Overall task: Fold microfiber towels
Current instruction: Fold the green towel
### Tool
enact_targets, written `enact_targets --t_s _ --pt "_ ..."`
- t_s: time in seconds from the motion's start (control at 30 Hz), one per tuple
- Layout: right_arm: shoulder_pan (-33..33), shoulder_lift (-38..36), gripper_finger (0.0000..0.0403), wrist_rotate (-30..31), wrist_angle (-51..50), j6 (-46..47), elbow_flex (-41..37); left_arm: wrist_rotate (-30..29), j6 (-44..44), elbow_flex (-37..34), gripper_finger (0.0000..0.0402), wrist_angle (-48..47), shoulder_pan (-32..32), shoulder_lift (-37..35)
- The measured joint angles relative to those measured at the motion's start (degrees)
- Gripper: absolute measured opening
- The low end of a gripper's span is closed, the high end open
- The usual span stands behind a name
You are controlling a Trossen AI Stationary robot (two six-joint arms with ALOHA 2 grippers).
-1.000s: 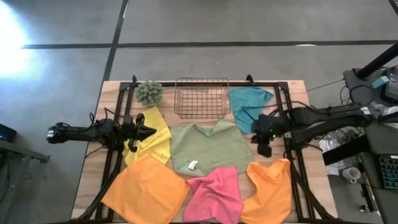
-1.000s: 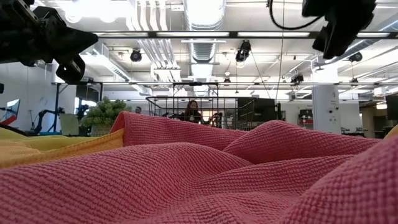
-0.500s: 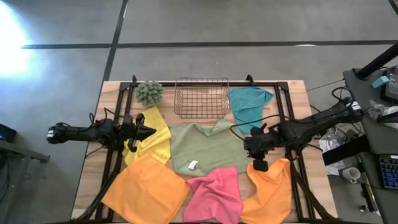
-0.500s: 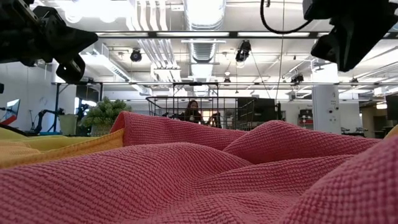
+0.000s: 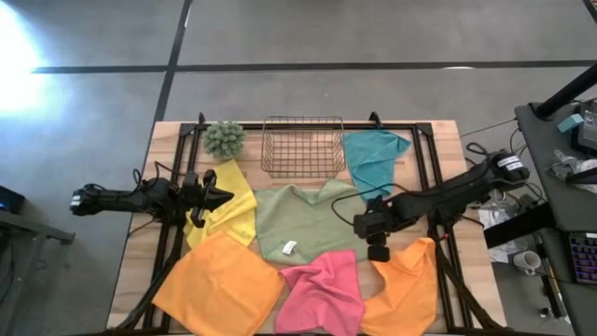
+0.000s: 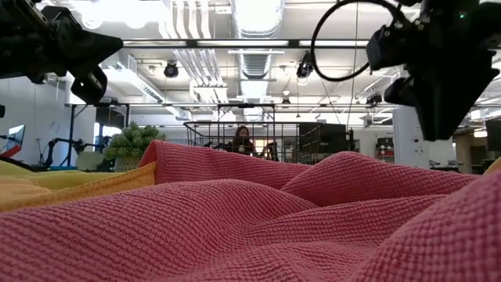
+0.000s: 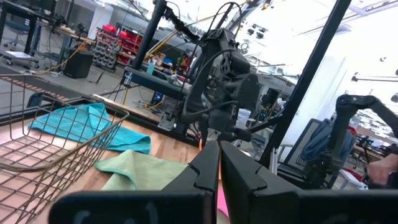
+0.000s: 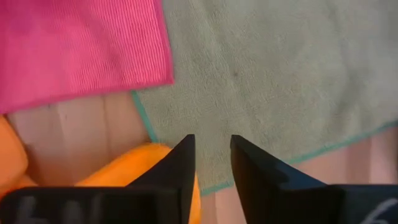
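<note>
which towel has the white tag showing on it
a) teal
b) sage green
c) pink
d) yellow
b: in the high view the white tag lies near the front edge of the sage green towel at the table's middle; no tag shows on the others.

1. Left gripper [image 7: 219, 163]: two dark fingers pressed together, nothing between them.
2. Wire mesh basket [image 7: 56, 140] stands on the wooden table [image 7: 163, 149].
3. Teal microfiber towel [image 7: 81, 123] lies crumpled beyond the basket.
4. Sage green microfiber towel [image 7: 146, 169] lies just beside the fingers.
5. Right arm's dark gripper [image 7: 225, 93] hangs farther off, above the table.
</note>
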Motion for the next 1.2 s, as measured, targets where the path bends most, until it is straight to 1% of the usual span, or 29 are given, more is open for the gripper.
enact_targets --t_s 0.13,0.23,0.4,0.53,0.7,0.87,0.97,1.07,1.2 --pt "0.0 3.1 0.0126 -0.3 1.6 -2.5 0.0 0.0 0.0 0.0 0.0000 0.0 0.0 0.0" --pt "0.0 5.1 0.0136 -1.4 1.6 -3.8 0.0 0.0 0.0 0.0 0.0000 0.0 0.0 0.0" --pt "0.6 8.0 0.0140 -5.3 5.2 -5.3 0.0 0.0 0.0 0.0 0.0000 0.0 0.0 0.0" --pt "2.5 10.1 0.0136 -5.8 8.0 -5.9 0.0 0.1 0.0 0.0 0.0000 0.0 0.0 0.0" --pt "4.8 12.7 0.0136 -5.1 8.8 -6.4 0.0 0.2 0.0 0.0 0.0000 0.0 0.0 0.0" --pt "6.1 15.2 0.0143 -1.1 8.7 -6.2 0.3 0.2 0.0 0.0 0.0000 0.0 0.0 0.0" --pt "6.1 17.4 0.0143 -0.2 8.7 -6.5 0.3 0.2 0.0 0.0 0.0000 0.0 0.0 0.0" --pt "5.9 20.1 0.0138 -0.1 8.7 -6.6 0.3 0.2 0.0 0.0 0.0000 0.0 0.0 0.0" --pt "5.9 22.5 0.0103 -0.2 8.8 -5.5 0.2 0.2 0.0 0.0 0.0000 0.0 0.0 0.0"
